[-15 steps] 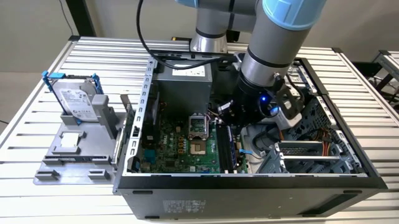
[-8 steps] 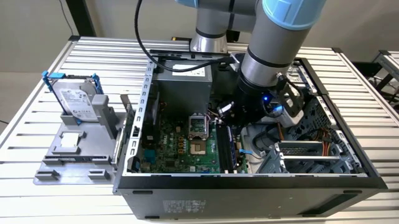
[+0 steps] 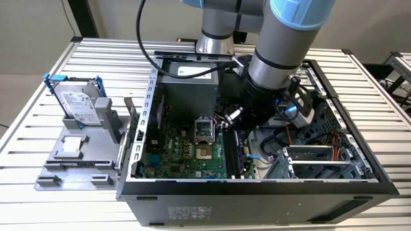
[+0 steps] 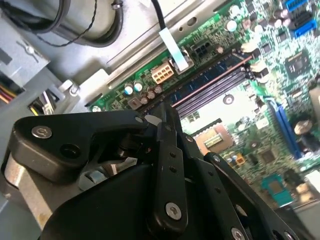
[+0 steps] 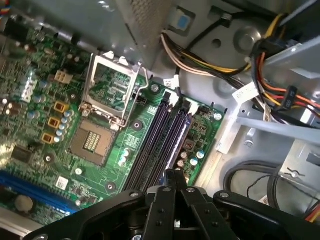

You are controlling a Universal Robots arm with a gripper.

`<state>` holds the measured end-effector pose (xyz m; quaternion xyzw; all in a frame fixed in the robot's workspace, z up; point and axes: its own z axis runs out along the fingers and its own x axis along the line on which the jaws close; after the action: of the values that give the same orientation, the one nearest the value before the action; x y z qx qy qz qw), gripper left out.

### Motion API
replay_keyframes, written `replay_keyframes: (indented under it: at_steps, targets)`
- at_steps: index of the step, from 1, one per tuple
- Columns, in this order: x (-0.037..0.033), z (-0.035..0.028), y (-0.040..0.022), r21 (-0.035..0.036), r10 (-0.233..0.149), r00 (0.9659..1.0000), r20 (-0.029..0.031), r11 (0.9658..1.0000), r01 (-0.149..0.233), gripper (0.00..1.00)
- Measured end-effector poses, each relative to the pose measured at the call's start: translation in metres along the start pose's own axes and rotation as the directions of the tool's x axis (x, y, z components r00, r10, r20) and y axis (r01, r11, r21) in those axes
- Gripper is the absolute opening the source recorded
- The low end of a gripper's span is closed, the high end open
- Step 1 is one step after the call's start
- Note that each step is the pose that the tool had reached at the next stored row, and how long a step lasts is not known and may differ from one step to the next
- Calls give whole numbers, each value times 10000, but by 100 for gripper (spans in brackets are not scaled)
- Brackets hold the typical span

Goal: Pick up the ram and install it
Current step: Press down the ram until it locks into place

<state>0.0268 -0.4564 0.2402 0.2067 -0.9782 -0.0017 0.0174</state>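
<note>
I see the black metal gripper (image 5: 175,176) with its fingertips close together just over the long black memory slots with white end clips (image 5: 157,142) on the green motherboard (image 5: 45,125). Beside the slots sits the open silver processor socket (image 5: 102,112). Yellow, orange and black cable bundles (image 5: 272,85) cross the grey case wall.

Open black-framed metal computer case (image 3: 257,190) lies on slatted aluminium table (image 3: 38,130). Green motherboard (image 3: 186,154) sits in case floor, w/ square metal CPU socket (image 3: 204,131) near its middle. Long black memory slots (image 3: 232,156) run just beside socket, toward exterior view's right. Grey boxy power supply (image 3: 189,91) stands behind board. Grey plastic fixture tray (image 3: 80,154) sits outside case at exterior view's left, w/ silver hard drive in blue bracket (image 3: 78,103) upright on it. Black two-finger gripper (image 5: 175,175) hangs over slots.
</note>
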Motion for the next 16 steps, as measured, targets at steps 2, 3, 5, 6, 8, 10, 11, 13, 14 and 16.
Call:
replay_keyframes:
  at_steps: [2, 3, 5, 6, 8, 10, 11, 13, 14, 16]
  targets:
    - [1, 0, 1, 11, -329, 9995, -3, 9995, 329, 0]
    - [1, 0, 1, 16, -498, 9988, -5, 9988, 498, 0]
    - [2, 0, 1, 28, -856, 9963, -10, 9963, 856, 0]
    - [2, 0, 1, 34, -1035, 9946, -12, 9946, 1035, 0]
    - [2, 0, 1, 46, -1392, 9903, -17, 9903, 1392, 0]
    - [2, 0, 1, 57, -1752, 9845, -23, 9845, 1752, 0]
    - [2, 0, 1, 63, -1934, 9811, -26, 9811, 1934, 0]
    - [2, 0, 1, 74, -2281, 9736, -32, 9736, 2281, 0]
    - [2, 0, 1, 80, -2454, 9694, -35, 9694, 2454, 0]
    - [2, 0, 1, 91, -2817, 9595, -41, 9595, 2817, 0]
